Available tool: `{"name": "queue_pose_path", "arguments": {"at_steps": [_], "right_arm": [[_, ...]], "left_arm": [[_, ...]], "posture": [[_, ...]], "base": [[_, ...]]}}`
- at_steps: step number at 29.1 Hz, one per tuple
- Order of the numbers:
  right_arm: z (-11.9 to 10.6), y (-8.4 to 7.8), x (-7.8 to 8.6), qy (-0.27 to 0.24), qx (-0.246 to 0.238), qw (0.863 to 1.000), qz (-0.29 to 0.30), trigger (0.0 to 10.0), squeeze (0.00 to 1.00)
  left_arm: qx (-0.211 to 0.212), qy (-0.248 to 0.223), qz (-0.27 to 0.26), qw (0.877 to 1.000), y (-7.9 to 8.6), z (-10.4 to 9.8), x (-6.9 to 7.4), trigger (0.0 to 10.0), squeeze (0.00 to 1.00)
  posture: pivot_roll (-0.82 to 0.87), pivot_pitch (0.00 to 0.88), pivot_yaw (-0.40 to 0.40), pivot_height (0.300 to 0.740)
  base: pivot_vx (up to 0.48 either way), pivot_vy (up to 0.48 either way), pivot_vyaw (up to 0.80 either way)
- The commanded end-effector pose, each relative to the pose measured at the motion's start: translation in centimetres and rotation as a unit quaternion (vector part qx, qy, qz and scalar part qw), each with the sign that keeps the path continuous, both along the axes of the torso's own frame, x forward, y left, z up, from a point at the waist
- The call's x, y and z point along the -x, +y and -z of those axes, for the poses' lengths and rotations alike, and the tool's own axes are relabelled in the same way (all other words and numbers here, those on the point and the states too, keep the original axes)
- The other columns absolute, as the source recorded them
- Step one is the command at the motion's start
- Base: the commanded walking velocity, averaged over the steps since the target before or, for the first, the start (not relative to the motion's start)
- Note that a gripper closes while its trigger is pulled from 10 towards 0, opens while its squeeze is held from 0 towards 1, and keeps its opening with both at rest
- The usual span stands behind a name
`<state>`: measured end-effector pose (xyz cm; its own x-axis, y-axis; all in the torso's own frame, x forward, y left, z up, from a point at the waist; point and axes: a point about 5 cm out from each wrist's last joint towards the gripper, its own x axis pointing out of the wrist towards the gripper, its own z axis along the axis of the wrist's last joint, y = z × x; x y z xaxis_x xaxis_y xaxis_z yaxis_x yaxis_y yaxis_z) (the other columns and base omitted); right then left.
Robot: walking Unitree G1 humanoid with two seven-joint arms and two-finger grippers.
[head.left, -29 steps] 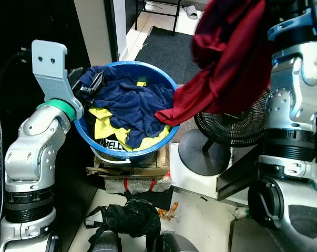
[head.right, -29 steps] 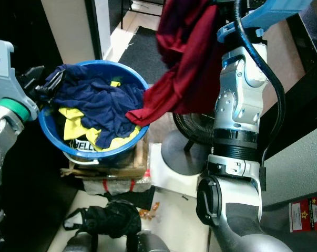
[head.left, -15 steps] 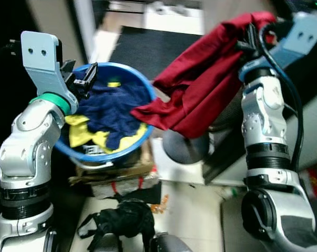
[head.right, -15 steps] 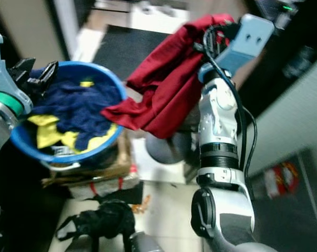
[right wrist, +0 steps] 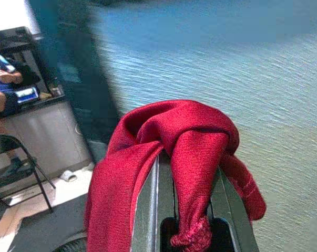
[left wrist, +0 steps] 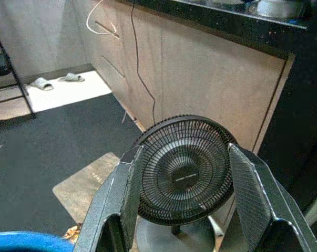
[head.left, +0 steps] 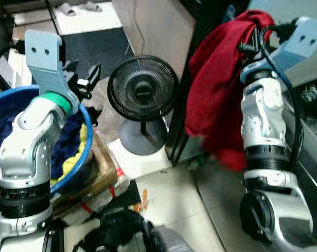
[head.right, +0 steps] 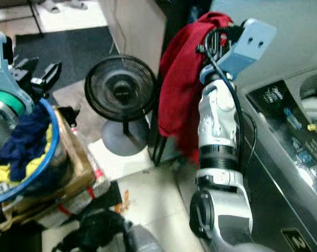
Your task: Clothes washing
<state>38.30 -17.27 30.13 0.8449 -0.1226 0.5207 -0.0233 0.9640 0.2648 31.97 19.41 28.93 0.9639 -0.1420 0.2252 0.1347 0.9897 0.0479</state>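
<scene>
Your right gripper clamps the red garment, upper right; left gripper is open, empty. Watch that the dangling hem doesn't snag the fan.

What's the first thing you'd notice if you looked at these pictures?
Probably the big red cloth, bunched in the right gripper and hanging down beside the robot's raised right arm. Next comes the round black fan standing on the floor in the middle. On the robot's left sits a blue basket of dark blue and yellow clothes, with the open left gripper held above its rim.
</scene>
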Motion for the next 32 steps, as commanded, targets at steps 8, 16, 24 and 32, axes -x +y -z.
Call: {"name": "queue_pose_path", "arguments": {"at_steps": [8,16,24,32], "right_arm": [[-1.2,-0.1,0.5,-0.033,0.003,0.999,0.011,10.0,0.00],[-1.7,0.6,0.8,-0.048,0.008,0.999,0.003,10.0,0.00],[-1.9,0.9,0.8,-0.053,0.008,0.999,-0.002,10.0,0.00],[-2.8,2.4,1.2,-0.079,0.027,0.996,-0.040,10.0,0.00]], "left_arm": [[0.001,0.003,0.004,1.000,0.0,0.0,0.1,10.0,0.00],[0.002,0.001,0.005,1.000,-0.2,0.0,0.0,10.0,0.00],[0.003,0.000,0.006,1.000,-0.2,0.0,0.0,10.0,0.00],[0.004,0.002,0.007,1.000,-0.3,0.1,-0.1,10.0,0.00]], "posture": [[0.09,0.122,0.007,0.740],[0.09,0.122,0.008,0.740],[0.09,0.122,0.007,0.740],[0.09,0.117,0.005,0.740]], "base": [[0.000,0.000,-0.80],[0.000,0.000,-0.80],[0.000,0.000,-0.80],[0.000,0.000,-0.80]]}}
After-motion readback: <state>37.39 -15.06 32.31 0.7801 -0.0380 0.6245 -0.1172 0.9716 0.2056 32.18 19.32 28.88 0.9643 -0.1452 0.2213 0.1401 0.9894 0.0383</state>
